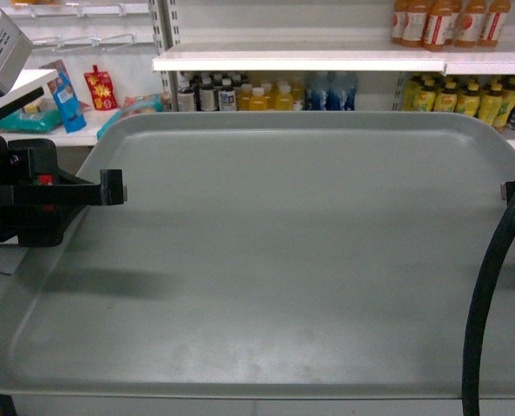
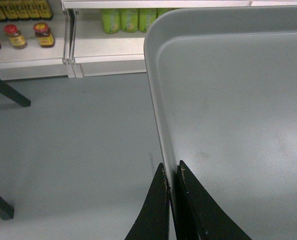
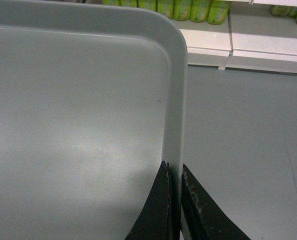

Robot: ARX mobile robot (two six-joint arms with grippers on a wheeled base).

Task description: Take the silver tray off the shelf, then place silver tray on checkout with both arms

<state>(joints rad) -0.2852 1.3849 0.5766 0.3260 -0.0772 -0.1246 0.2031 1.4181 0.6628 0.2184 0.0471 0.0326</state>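
- The silver tray [image 1: 275, 260] spans between both grippers.
- Left gripper [image 2: 172, 175] is clamped on its left rim.
- Right gripper [image 3: 174, 172] pinches its right rim.

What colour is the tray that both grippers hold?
Matte grey-silver tray, seen best in the head view.

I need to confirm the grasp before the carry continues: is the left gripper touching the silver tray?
Touching. The left wrist view shows the left gripper with its two black fingers closed on the silver tray, one either side of its rim, with no gap.
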